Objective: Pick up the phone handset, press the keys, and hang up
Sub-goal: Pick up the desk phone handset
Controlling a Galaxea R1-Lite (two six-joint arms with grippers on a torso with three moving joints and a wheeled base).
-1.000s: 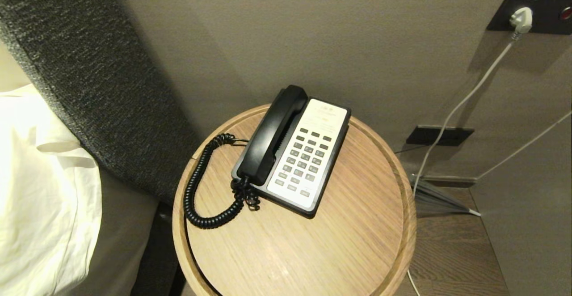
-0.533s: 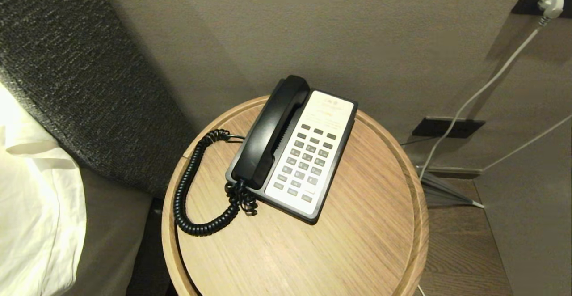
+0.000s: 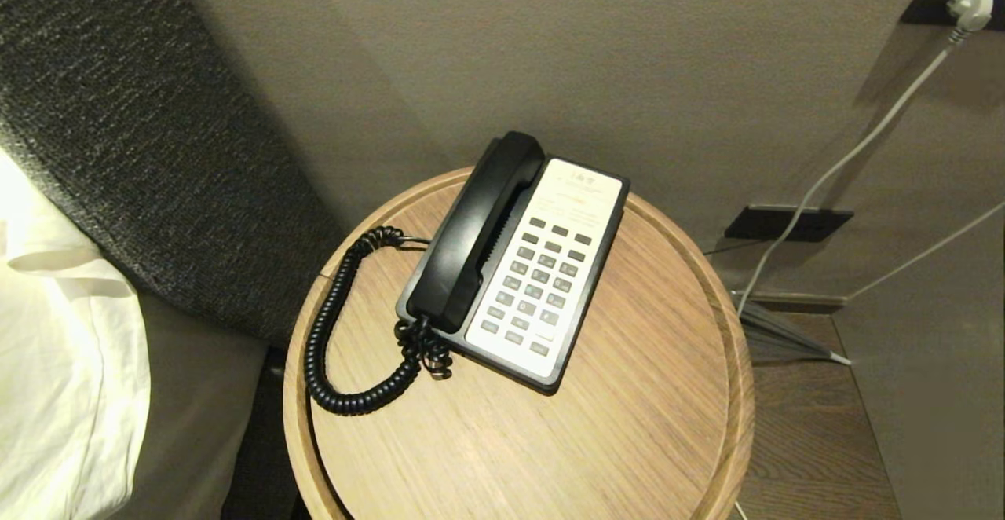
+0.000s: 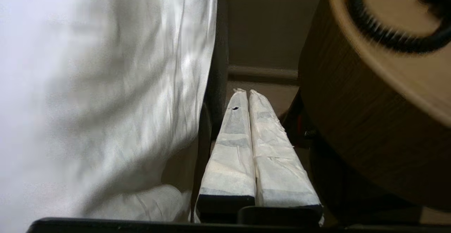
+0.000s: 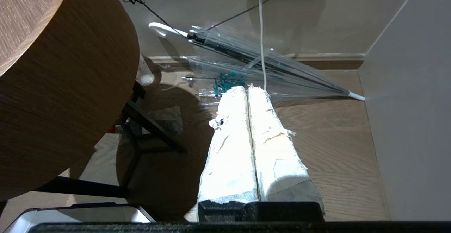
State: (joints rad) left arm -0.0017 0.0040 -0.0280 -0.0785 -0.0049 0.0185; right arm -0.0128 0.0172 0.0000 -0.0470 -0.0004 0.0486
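Phone handset (image 3: 475,229): 1 glossy black receiver, lying in the cradle along the left side of the phone base (image 3: 542,269), its far end pointing toward the wall. Coiled cord (image 3: 334,324): 1 black spiral, running from the handset's near end, looping out over the tabletop to the left and curving back to the base. Phone base: black casing with a white keypad panel, sitting angled on the round wooden table (image 3: 644,426). Left gripper (image 4: 245,91): hanging low beside the table's side wall, between it and the white bedding (image 4: 105,95); its 2 tape-wrapped fingers are pressing flat together, gripping nothing. Right gripper (image 5: 246,87): hanging low on the table's other side, above the wooden floor, near a clear folded umbrella (image 5: 253,64); its 2 fingers are likewise lying closed and empty.
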